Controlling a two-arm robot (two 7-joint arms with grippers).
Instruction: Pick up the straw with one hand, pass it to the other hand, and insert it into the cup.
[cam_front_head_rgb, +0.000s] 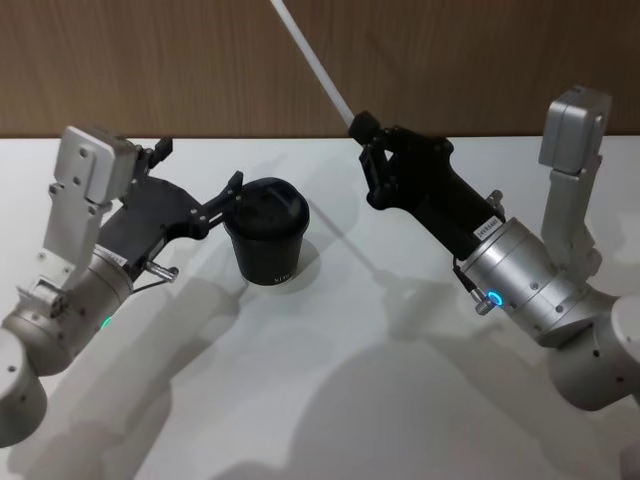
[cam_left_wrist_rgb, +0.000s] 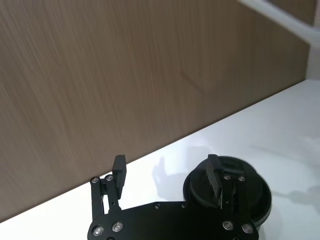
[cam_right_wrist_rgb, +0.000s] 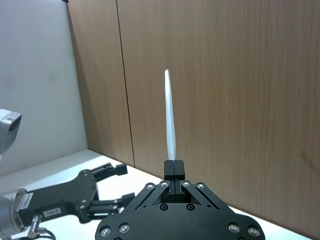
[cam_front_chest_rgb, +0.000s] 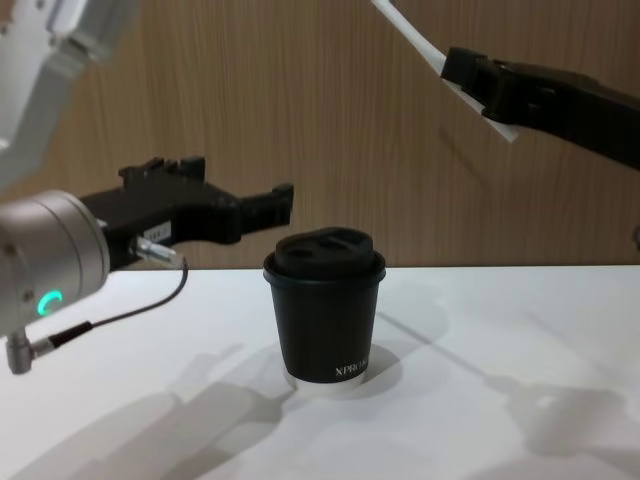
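Right claw (cam_front_head_rgb: 358, 126): raised over the table (cam_front_head_rgb: 350, 390), to the right of and beyond the cup (cam_front_head_rgb: 266, 243). We note its fingers pressed together on the straw (cam_front_head_rgb: 310, 55). The right wrist view confirms this, with both pads of the claw (cam_right_wrist_rgb: 174, 167) closed on the straw's lower part (cam_right_wrist_rgb: 171, 120).

Straw: held clear of the table and tilted, its long free end pointing up and toward the robot's left against the wood-panelled wall (cam_front_head_rgb: 150, 60). In the chest view a short white end pokes out below the claw (cam_front_chest_rgb: 466, 66), and the rest of the straw (cam_front_chest_rgb: 410, 30) runs off the top edge. It is well apart from the cup.

Cup: upright on the table near the middle, lid (cam_front_chest_rgb: 328, 250) on, white lettering low on its side (cam_front_chest_rgb: 330, 330).

Left claw (cam_front_head_rgb: 197, 168): level with the cup's top, on its left side, fingers spread wide and holding nothing. In the left wrist view one finger (cam_left_wrist_rgb: 215, 175) lies in front of the lid of the cup (cam_left_wrist_rgb: 252, 192) and the other finger (cam_left_wrist_rgb: 119, 169) stands off to the side. We cannot tell whether the near finger touches the lid; the chest view suggests a small gap.
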